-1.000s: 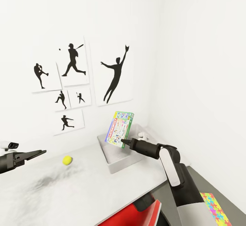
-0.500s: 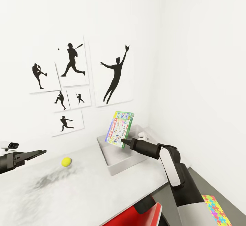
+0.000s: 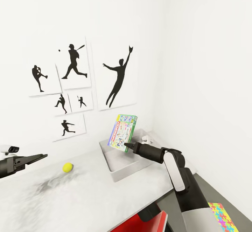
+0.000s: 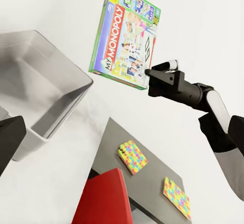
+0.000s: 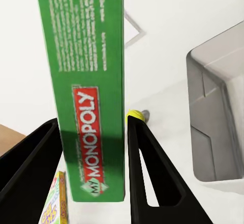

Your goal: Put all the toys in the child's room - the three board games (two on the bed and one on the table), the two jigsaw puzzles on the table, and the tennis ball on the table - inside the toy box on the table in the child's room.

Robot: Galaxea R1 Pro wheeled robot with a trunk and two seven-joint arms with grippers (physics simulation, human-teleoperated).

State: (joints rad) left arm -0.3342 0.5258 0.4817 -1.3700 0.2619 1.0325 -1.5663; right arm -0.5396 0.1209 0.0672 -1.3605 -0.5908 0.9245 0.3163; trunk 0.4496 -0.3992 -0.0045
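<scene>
The light grey table [image 3: 87,197] carries the toy box [image 3: 120,160] and tennis ball [image 3: 68,167], well apart.

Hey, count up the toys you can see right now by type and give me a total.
Board games: 2, the Monopoly box held by the right gripper and another game box
Jigsaw puzzles: 2
Tennis balls: 1
Total: 5
</scene>
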